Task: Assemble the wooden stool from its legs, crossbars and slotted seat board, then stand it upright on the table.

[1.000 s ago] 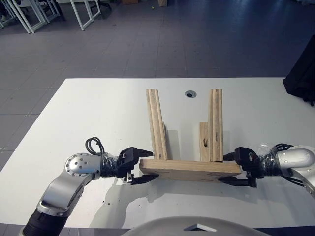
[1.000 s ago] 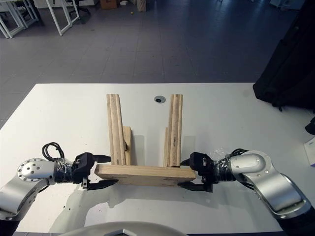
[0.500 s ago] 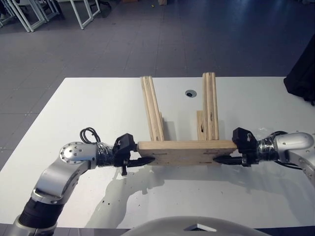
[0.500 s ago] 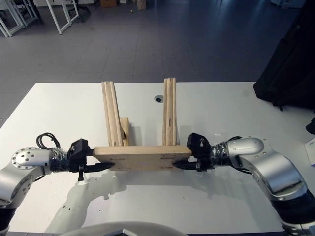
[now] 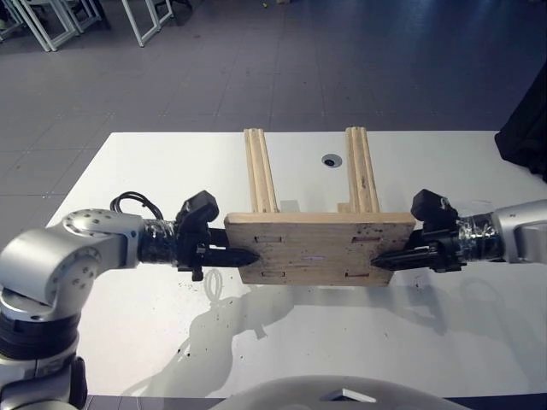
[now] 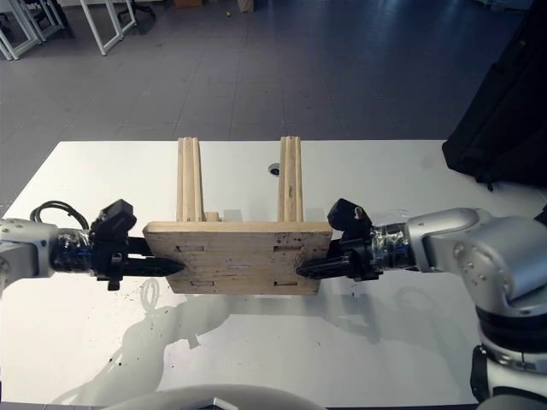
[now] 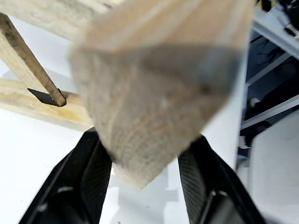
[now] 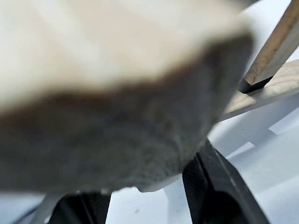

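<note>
1. The desk [image 5: 128, 179] has bare white surface to the left of the left hand [image 5: 244, 256], to the right of the right hand [image 5: 385, 258], and between the stool and the near edge; the stool's shadow falls on that near strip.
2. At the far side, the ends of the legs [image 5: 259, 171] line up with the desk's far edge in the eye views; grey floor [image 5: 342, 68] lies beyond; a round cable hole [image 5: 331, 161] sits near that edge, just inside the right pair of legs.
3. The seat board [image 5: 320, 248] is held over the middle of the desk; its long axis runs left to right, and its slotted face is tilted up toward the head camera.
4. The two pairs of legs point away from the robot toward the far edge; whether their tips touch the desk I cannot tell.
5. The left hand is clenched on the board's left short end, the right hand on its right short end; the left wrist view shows the black fingers [image 7: 93, 177] on both sides of the wood.
</note>
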